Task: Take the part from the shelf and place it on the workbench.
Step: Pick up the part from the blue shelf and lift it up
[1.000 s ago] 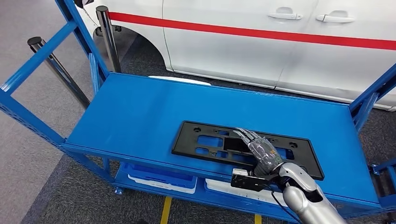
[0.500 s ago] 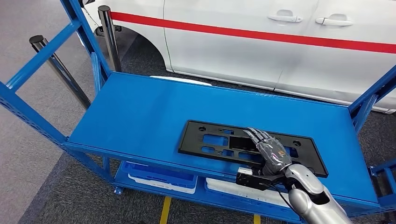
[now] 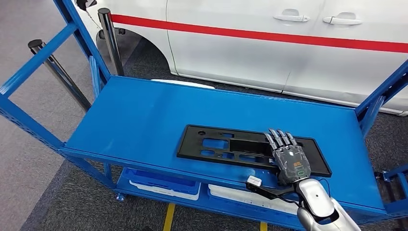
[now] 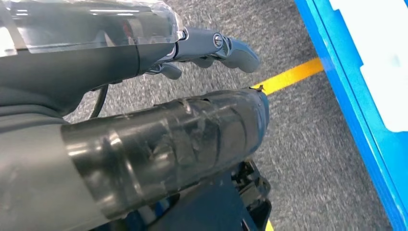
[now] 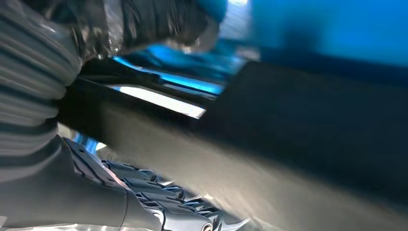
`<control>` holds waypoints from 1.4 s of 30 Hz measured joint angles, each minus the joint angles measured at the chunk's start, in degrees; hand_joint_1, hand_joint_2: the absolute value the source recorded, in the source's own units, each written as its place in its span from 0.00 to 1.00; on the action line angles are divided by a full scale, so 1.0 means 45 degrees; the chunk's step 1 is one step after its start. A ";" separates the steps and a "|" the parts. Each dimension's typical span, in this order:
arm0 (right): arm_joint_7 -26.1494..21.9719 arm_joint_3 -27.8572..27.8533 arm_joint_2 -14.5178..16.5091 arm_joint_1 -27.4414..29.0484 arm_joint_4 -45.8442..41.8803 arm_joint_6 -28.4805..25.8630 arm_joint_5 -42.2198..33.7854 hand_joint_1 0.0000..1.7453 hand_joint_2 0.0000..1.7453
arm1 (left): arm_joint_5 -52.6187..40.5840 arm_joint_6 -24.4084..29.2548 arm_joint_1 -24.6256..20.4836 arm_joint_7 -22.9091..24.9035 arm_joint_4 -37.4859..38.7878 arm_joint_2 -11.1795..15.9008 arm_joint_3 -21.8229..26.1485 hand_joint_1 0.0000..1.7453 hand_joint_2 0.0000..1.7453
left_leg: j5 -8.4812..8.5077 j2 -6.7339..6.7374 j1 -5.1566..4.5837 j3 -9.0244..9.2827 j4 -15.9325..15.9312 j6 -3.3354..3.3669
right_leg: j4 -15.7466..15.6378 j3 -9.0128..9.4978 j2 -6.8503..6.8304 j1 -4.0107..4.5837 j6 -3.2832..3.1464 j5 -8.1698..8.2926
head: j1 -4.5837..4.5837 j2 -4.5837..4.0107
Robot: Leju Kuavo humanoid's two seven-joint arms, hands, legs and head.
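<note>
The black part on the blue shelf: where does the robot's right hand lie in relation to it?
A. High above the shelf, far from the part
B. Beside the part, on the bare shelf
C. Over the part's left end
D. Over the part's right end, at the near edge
D: in the head view the right hand lies over the right end of the black part, fingers pointing across it.

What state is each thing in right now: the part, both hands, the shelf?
Black part: near right edge tilted up off the shelf's top deck.
Right hand: at the part's right end, fingers extended; grasp unclear.
Left hand: holding nothing, hanging over the floor.
Blue shelf: upright, bearing the part.
</note>
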 joint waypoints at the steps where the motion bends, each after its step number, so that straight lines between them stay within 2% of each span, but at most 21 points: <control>1: 0.0075 -0.0057 0.0052 0.0055 0.0027 -0.0130 0.0202 0.99 1.00 | 0.0000 -0.0001 -0.0004 0.0011 0.0000 0.0000 -0.0007 0.00 0.00 | -0.0273 0.0001 0.0016 -0.0168 0.0383 -0.0045 | -0.0029 0.0008 -0.0012 -0.0011 -0.0102 0.0026 | -0.0001 0.0000; 4: 0.0167 -0.0203 0.0225 0.0273 0.0102 -0.0401 0.0470 1.00 1.00 | 0.0000 -0.0002 0.0005 0.0045 0.0000 0.0000 -0.0032 0.00 0.00 | -0.1460 0.0004 0.0028 -0.1207 0.2701 -0.0096 | -0.0037 -0.0014 -0.0044 0.0058 -0.0289 0.0037 | -0.0004 0.0000; 6: 0.0110 -0.0319 0.0345 0.0462 0.0120 -0.0531 0.0486 1.00 1.00 | 0.0000 -0.0002 0.0030 0.0059 0.0000 0.0000 -0.0036 0.00 0.00 | -0.1552 0.0004 0.0022 -0.1551 0.3474 -0.0080 | -0.0013 -0.0015 -0.0040 0.0118 -0.0319 0.0021 | -0.0004 0.0000; 7: 0.0061 -0.0390 0.0401 0.0542 0.0117 -0.0636 0.0486 1.00 1.00 | 0.0001 -0.0003 0.0036 0.0064 0.0000 0.0000 -0.0038 0.00 0.00 | -0.1239 0.0004 0.0017 -0.1380 0.3127 -0.0041 | 0.0002 -0.0002 -0.0028 0.0141 -0.0324 0.0009 | -0.0004 0.0000; 9: -0.0058 -0.0549 0.0513 0.0675 0.0076 -0.0917 0.0505 1.00 1.00 | 0.0005 -0.0003 0.0026 0.0067 0.0000 0.0001 -0.0040 0.00 0.00 | -0.0398 -0.0001 -0.0014 -0.0583 0.1472 0.0109 | 0.0027 0.0038 -0.0004 0.0176 -0.0304 -0.0028 | -0.0001 0.0000; 11: -0.0204 -0.0735 0.0632 0.0847 -0.0014 -0.1216 0.0544 1.00 1.00 | 0.0016 0.0004 -0.0008 0.0070 0.0000 0.0002 -0.0041 0.00 0.00 | -0.0011 -0.0007 -0.0063 0.0003 0.0204 0.0228 | 0.0065 0.0027 0.0003 0.0220 -0.0216 -0.0059 | 0.0001 0.0000; 14: -0.0430 -0.1019 0.0840 0.1202 -0.0309 -0.1667 0.0623 1.00 1.00 | 0.0034 0.0019 -0.0002 0.0086 0.0000 -0.0004 -0.0042 0.00 0.00 | 0.0037 -0.0014 -0.0085 0.0112 -0.0114 0.0323 | 0.0051 -0.0005 0.0000 0.0211 -0.0031 -0.0052 | -0.0003 0.0000; 16: -0.0528 -0.1153 0.0959 0.1415 -0.0568 -0.1883 0.0649 1.00 1.00 | 0.0049 0.0038 0.0003 0.0095 0.0000 -0.0014 -0.0045 0.00 0.00 | 0.0135 0.0002 -0.0026 0.0180 -0.0275 0.0444 | 0.0384 -0.0129 -0.0003 0.0188 0.0099 -0.0337 | 0.0008 0.0000; 20: -0.0618 -0.1386 0.1131 0.1690 -0.0839 -0.2163 0.0645 1.00 1.00 | 0.0058 0.0085 -0.0018 0.0108 0.0000 -0.0024 -0.0044 0.00 0.00 | 0.0173 0.0019 -0.0008 0.0204 -0.0341 0.0547 | 0.3111 -0.1398 -0.0011 0.0072 0.0329 -0.1611 | 0.0016 0.0000; 21: -0.0671 -0.1443 0.1176 0.1813 -0.0937 -0.2319 0.0654 1.00 1.00 | 0.0068 0.0104 -0.0008 0.0112 0.0000 -0.0028 -0.0042 0.00 0.00 | 0.0159 0.0013 -0.0006 0.0208 -0.0328 0.0545 | 0.3402 -0.1554 -0.0012 0.0032 0.0374 -0.1589 | 0.0015 0.0000; 22: -0.0733 -0.1497 0.1227 0.1964 -0.1092 -0.2543 0.0697 1.00 1.00 | 0.0086 0.0124 0.0004 0.0115 0.0000 -0.0034 -0.0041 0.00 0.00 | 0.0138 0.0004 0.0003 0.0216 -0.0304 0.0527 | 0.3204 -0.1478 -0.0016 -0.0012 0.0408 -0.1326 | 0.0016 0.0000; 24: -0.0810 -0.1620 0.1382 0.2339 -0.1639 -0.3251 0.1056 1.00 1.00 | 0.0156 0.0155 0.0032 0.0112 0.0000 -0.0061 -0.0040 0.00 0.00 | 0.0049 -0.0019 0.0022 0.0227 -0.0215 0.0435 | 0.1677 -0.0769 -0.0038 -0.0103 0.0450 -0.0491 | 0.0017 0.0000; 26: -0.0795 -0.1728 0.1624 0.2792 -0.2390 -0.4010 0.1616 1.00 1.00 | 0.0227 0.0187 0.0054 0.0098 0.0000 -0.0078 -0.0033 0.00 0.00 | -0.0051 -0.0037 -0.0014 0.0187 -0.0091 0.0283 | 0.0423 -0.0217 -0.0040 -0.0079 0.0381 -0.0090 | 0.0011 0.0000; 29: -0.0737 -0.1800 0.1992 0.3442 -0.3406 -0.4479 0.2385 1.00 1.00 | 0.0293 0.0228 0.0100 0.0066 0.0000 -0.0078 -0.0021 0.00 0.00 | -0.0092 -0.0038 -0.0045 0.0173 -0.0091 0.0071 | 0.0231 -0.0170 -0.0004 -0.0003 0.0117 -0.0127 | -0.0001 0.0000; 31: -0.0733 -0.1892 0.2278 0.3891 -0.4193 -0.4613 0.3204 1.00 1.00 | 0.0381 0.0250 0.0116 0.0004 0.0000 -0.0078 -0.0007 0.00 0.00 | -0.0367 -0.0028 -0.0010 0.0076 0.0215 -0.0054 | 0.0171 -0.0122 -0.0025 -0.0014 -0.0101 -0.0111 | -0.0001 0.0000; 34: -0.0999 -0.1977 0.2859 0.4607 -0.5573 -0.4761 0.4006 1.00 1.00 | 0.0504 0.0221 0.0156 -0.0119 0.0000 -0.0078 0.0043 0.00 0.00 | -0.1539 -0.0015 0.0028 -0.0851 0.2338 -0.0151 | 0.0133 -0.0087 -0.0071 0.0038 -0.0321 -0.0124 | -0.0001 0.0000; 36: -0.1697 -0.2017 0.3318 0.5066 -0.6289 -0.4824 0.4046 1.00 1.00 | 0.0520 0.0152 0.0206 -0.0170 0.0000 -0.0078 0.0080 0.00 0.00 | -0.1884 -0.0014 0.0027 -0.1398 0.3538 -0.0160 | 0.0142 -0.0071 -0.0066 0.0106 -0.0360 -0.0147 | 0.0000 0.0000; 37: -0.2170 -0.2062 0.3555 0.5252 -0.6567 -0.4845 0.4051 1.00 1.00 | 0.0525 0.0115 0.0234 -0.0195 0.0000 -0.0077 0.0095 0.00 0.00 | -0.1703 -0.0013 0.0023 -0.1368 0.3494 -0.0139 | 0.0147 -0.0051 -0.0050 0.0132 -0.0374 -0.0157 | 0.0000 0.0000; 39: -0.3118 -0.2179 0.4070 0.5537 -0.6970 -0.4857 0.4058 1.00 1.00 | 0.0543 0.0049 0.0261 -0.0243 0.0000 -0.0074 0.0126 0.00 0.00 | -0.0830 -0.0015 0.0008 -0.0653 0.2049 -0.0025 | 0.0154 0.0020 -0.0001 0.0170 -0.0376 -0.0181 | -0.0001 0.0000; 41: -0.3862 -0.2281 0.4574 0.5732 -0.7197 -0.4859 0.4065 1.00 1.00 | 0.0588 -0.0052 0.0234 -0.0295 0.0000 -0.0066 0.0171 0.00 0.50 | -0.0280 -0.0019 -0.0047 0.0093 0.0467 0.0100 | 0.0179 0.0040 0.0029 0.0229 -0.0313 -0.0209 | 0.0000 0.0000; 42: -0.4106 -0.2329 0.4800 0.5788 -0.7244 -0.4861 0.4066 1.00 1.00 | 0.0612 -0.0116 0.0219 -0.0329 0.0000 -0.0063 0.0194 0.00 0.75 | -0.0223 -0.0023 -0.0077 0.0252 0.0096 0.0138 | 0.0186 0.0026 0.0035 0.0242 -0.0263 -0.0210 | 0.0001 0.0000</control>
